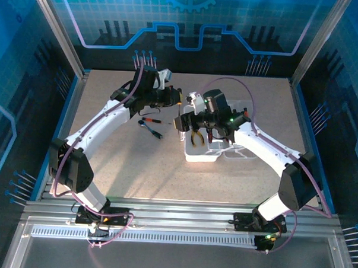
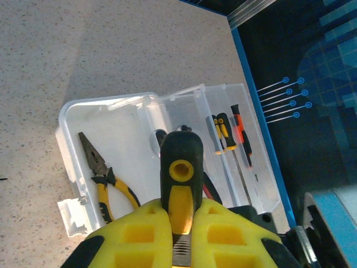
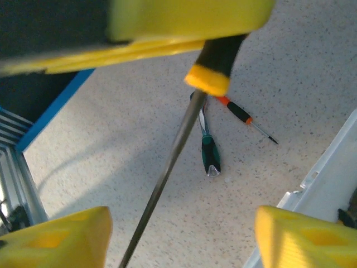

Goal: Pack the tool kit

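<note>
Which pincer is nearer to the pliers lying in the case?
Right. The right pincer hangs close beside the pliers at the case edge; the left pincer is farther back over the table, shut on a screwdriver.

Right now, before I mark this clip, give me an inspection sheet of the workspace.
Surface: speckled beige table, no spills seen.
Job's things: clear case open; pliers in one half, stored screwdrivers in the other; red screwdriver and green-handled ratchet wrench loose on the table.
Clutter: nothing seen.
Grippers: left gripper shut on black-and-yellow screwdriver; right gripper open, fingers either side of its shaft.
Cables: purple cables follow both arms.
Surroundings: blue printed panels, metal frame.
</note>
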